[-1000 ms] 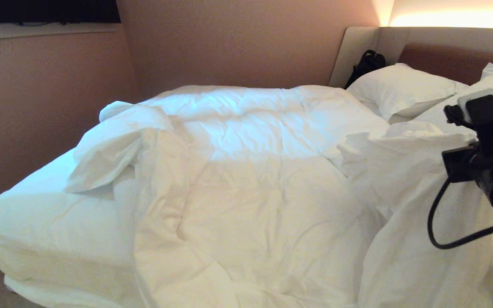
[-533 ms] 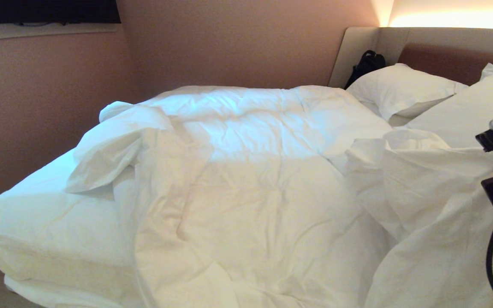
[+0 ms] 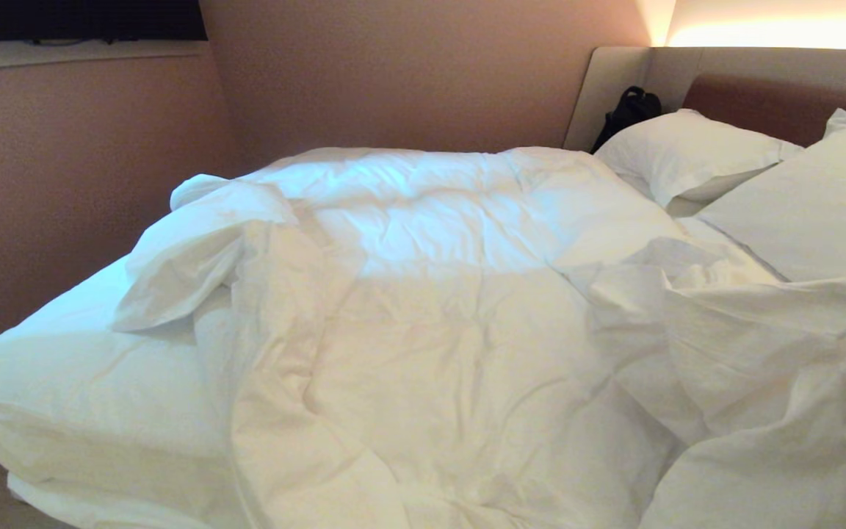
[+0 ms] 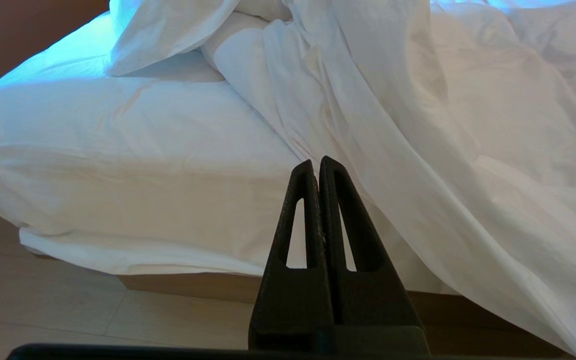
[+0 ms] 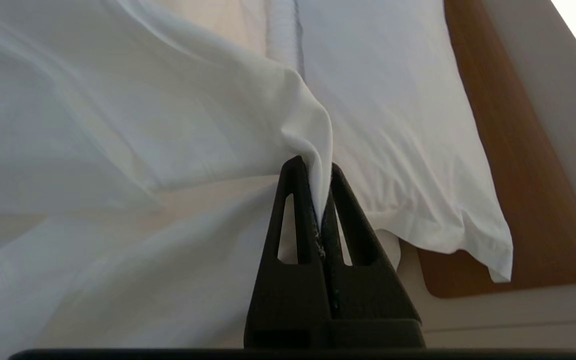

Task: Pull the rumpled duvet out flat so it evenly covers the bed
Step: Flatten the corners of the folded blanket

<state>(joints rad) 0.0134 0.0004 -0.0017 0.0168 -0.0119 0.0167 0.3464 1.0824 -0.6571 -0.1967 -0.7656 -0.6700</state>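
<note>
White duvet (image 3: 452, 345), plain; white pillows (image 3: 687, 150); headboard (image 3: 775, 103) brown, edged in beige; pinkish wall (image 3: 393, 73); black end effectors (image 5: 320, 167); black bag (image 3: 628, 110).

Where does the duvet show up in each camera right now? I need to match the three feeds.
Head view: the duvet fills the middle, bunched toward the right edge.
Left wrist view: it hangs over the bed side, beyond the shut, empty left gripper.
Right wrist view: a fold is pinched in the right gripper.
Shared landmark: the near pillow, seen beyond the pinched fold in the right wrist view.
</note>
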